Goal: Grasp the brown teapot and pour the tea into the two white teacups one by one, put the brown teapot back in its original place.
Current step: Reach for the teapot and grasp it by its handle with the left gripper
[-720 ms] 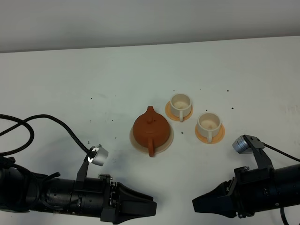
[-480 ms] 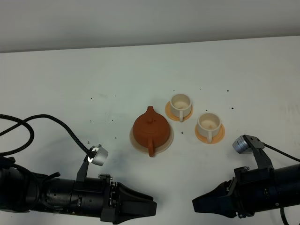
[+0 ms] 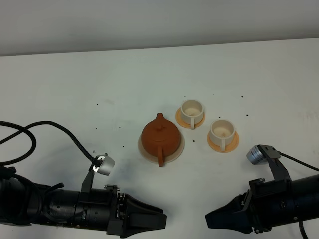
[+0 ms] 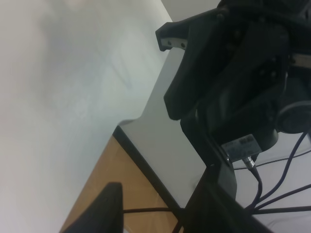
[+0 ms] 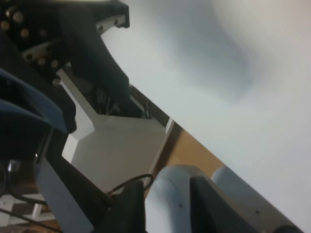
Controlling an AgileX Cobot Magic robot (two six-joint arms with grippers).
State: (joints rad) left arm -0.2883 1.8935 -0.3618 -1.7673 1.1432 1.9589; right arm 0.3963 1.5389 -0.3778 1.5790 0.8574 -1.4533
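A white table [image 3: 75,74] fills the overhead view under flat, even light; tiny dark specks [image 3: 97,104] dot its surface; a pale grey wall [image 3: 149,20] runs along its far edge; past the near, dark-trimmed edge lies an orange-brown floor [image 4: 97,179].

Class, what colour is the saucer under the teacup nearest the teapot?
Orange; the saucer shows best in the exterior high view.

no legible text or labels.

White table [image 3: 75,79], dark specks [image 3: 97,105]; grey wall [image 3: 149,20]
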